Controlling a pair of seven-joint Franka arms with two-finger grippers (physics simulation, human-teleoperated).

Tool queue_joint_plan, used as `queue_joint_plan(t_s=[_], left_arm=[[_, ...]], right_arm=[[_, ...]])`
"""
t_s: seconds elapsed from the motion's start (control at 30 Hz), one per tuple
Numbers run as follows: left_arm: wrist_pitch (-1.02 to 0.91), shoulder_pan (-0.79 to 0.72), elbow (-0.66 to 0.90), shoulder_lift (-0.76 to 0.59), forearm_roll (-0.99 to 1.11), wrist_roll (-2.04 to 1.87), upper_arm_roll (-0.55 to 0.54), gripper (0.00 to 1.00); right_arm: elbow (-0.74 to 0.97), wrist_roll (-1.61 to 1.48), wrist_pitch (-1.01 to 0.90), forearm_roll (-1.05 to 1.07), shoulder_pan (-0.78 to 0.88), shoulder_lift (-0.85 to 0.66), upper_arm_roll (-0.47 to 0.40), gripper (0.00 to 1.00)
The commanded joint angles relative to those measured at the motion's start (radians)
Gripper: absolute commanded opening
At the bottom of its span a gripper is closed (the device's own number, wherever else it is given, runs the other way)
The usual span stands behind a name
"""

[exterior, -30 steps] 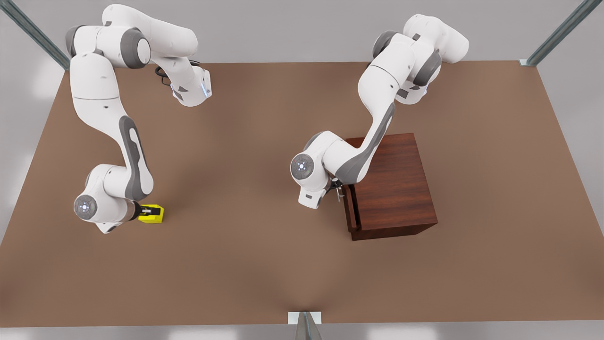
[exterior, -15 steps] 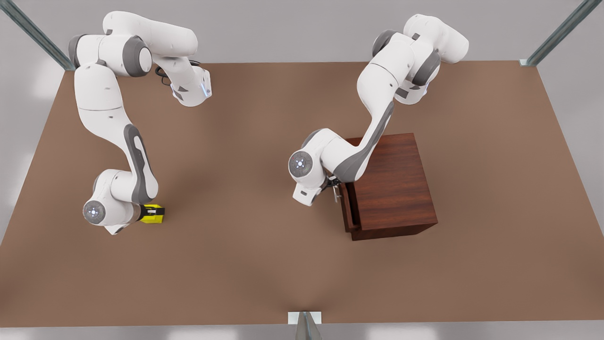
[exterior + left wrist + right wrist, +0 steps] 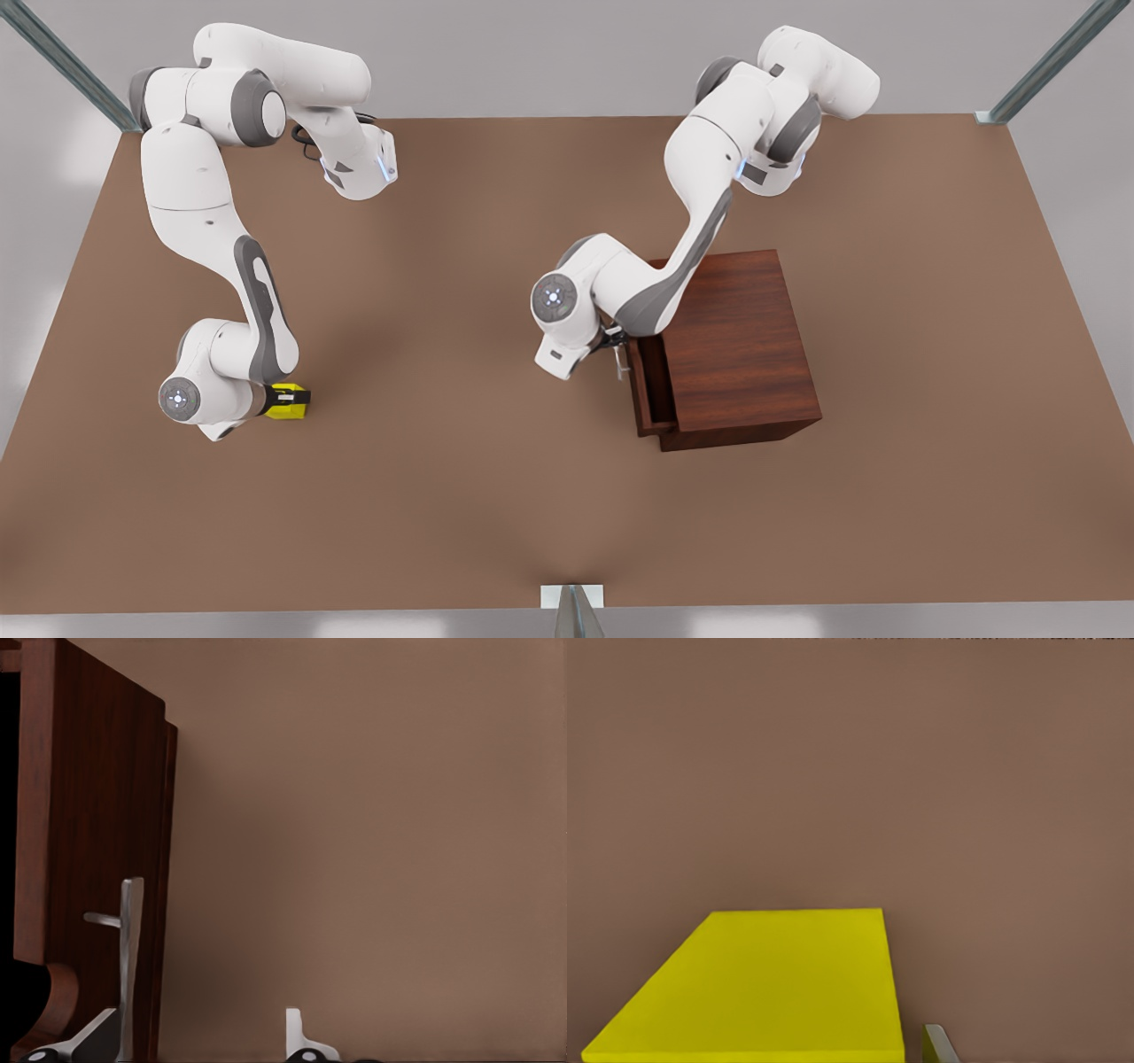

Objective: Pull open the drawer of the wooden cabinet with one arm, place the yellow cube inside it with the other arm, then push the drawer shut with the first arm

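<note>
My left gripper (image 3: pixel 617 347) is at the front of the cabinet (image 3: pixel 740 350), fingers hooked around the silver handle (image 3: pixel 130 966) but not gripping it; the drawer (image 3: pixel 648 381) stands partly out from the cabinet's face, a dark gap showing behind its front panel. Over on the front view's left, my right gripper (image 3: pixel 282 400) is down at the table (image 3: pixel 461 372), fingers open around the cube (image 3: pixel 285 403), which sits at table level, well apart from the cabinet. From my right wrist the cube's yellow top (image 3: pixel 780 983) sits right below me
</note>
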Motion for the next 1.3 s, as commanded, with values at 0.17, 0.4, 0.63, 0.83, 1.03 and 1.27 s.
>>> queue_joint_plan(t_s=[0.17,0.4,0.63,0.83,1.03,1.27], left_arm=[[0.000,-0.024,0.025,0.001,0.003,0.013,0.027,0.93],[-0.003,-0.024,0.023,0.007,0.008,0.013,0.056,0.93],[0.002,-0.022,0.021,0.034,0.006,0.011,0.056,0.93],[0.023,-0.044,0.025,0.034,0.003,0.005,0.050,0.93],[0.035,-0.051,0.025,0.034,0.002,0.005,0.050,0.94],[0.046,-0.080,0.063,0.046,0.000,-0.003,0.051,0.94]], right_arm=[[0.002,-0.010,0.004,0.001,-0.005,-0.003,0.001,0.76],[0.010,-0.009,-0.010,0.003,-0.012,-0.015,0.001,0.64],[0.025,-0.006,-0.024,0.011,-0.008,-0.055,0.012,0.64],[0.030,-0.006,-0.025,0.012,-0.001,-0.080,0.035,0.64],[0.045,-0.006,-0.031,0.015,0.000,-0.080,0.047,0.64],[0.050,-0.014,-0.031,0.015,-0.003,-0.077,0.047,0.64]])
